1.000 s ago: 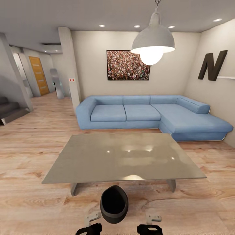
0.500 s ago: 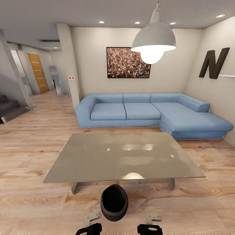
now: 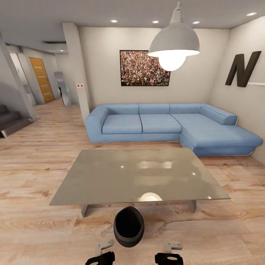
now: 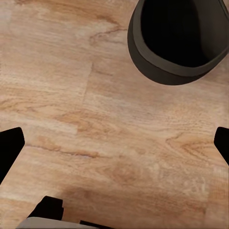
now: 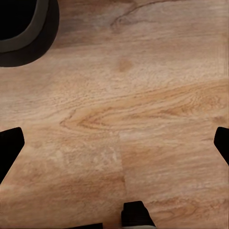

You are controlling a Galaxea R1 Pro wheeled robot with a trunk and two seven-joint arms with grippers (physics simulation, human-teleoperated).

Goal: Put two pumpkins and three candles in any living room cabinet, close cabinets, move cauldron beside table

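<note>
The cauldron [image 3: 128, 226], a dark round pot with a black hollow, stands on the plank floor just in front of the near edge of the low grey table [image 3: 110, 184]. It also shows in the left wrist view as the cauldron [image 4: 176, 43] and in the right wrist view as the cauldron [image 5: 24, 28]. My left gripper [image 4: 114, 148] and right gripper [image 5: 114, 148] hang open over bare floor on either side of it, nothing between their fingers. In the head view the left gripper [image 3: 100, 258] and right gripper [image 3: 168, 258] sit at the bottom edge. Pumpkins, candles and cabinet are out of view.
A blue corner sofa [image 3: 165, 125] stands behind the table against the far wall. A pendant lamp [image 3: 173, 40] hangs above the table. A pillar [image 3: 75, 70] and a hallway with an orange door [image 3: 42, 79] lie at the left, with stairs [image 3: 9, 121] at the far left.
The whole head picture has shifted slightly and the table looks a little smaller, so the camera has moved. Only the grippers keep their places in the picture; the cauldron has shifted slightly up, away from them.
</note>
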